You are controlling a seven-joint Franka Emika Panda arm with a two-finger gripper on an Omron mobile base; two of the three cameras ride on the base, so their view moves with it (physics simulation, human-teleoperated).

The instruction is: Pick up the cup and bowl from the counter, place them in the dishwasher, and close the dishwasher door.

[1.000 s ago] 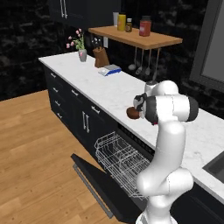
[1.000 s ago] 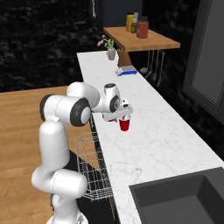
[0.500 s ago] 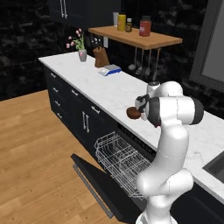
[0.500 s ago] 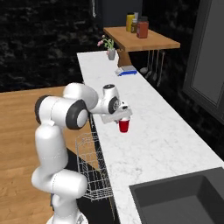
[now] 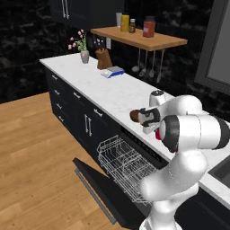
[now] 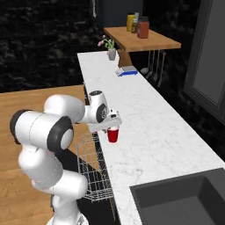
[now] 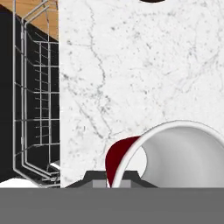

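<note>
Marble counter (image 6: 167, 132); tool (image 6: 113, 126) clenched on red cup (image 6: 113, 134) rim, bowl (image 5: 135, 116) nearby.

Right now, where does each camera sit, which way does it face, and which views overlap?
Left base view: behind-left of the arm, facing the counter, bowl and open dishwasher; arm at lower right.
Right base view: behind-right, facing along the counter; arm at lower left, gripper shut on the cup.
Hand view: on the hand, looking down over the cup rim at the marble.
Both base views share the counter, dishwasher rack and wooden shelf.
</note>
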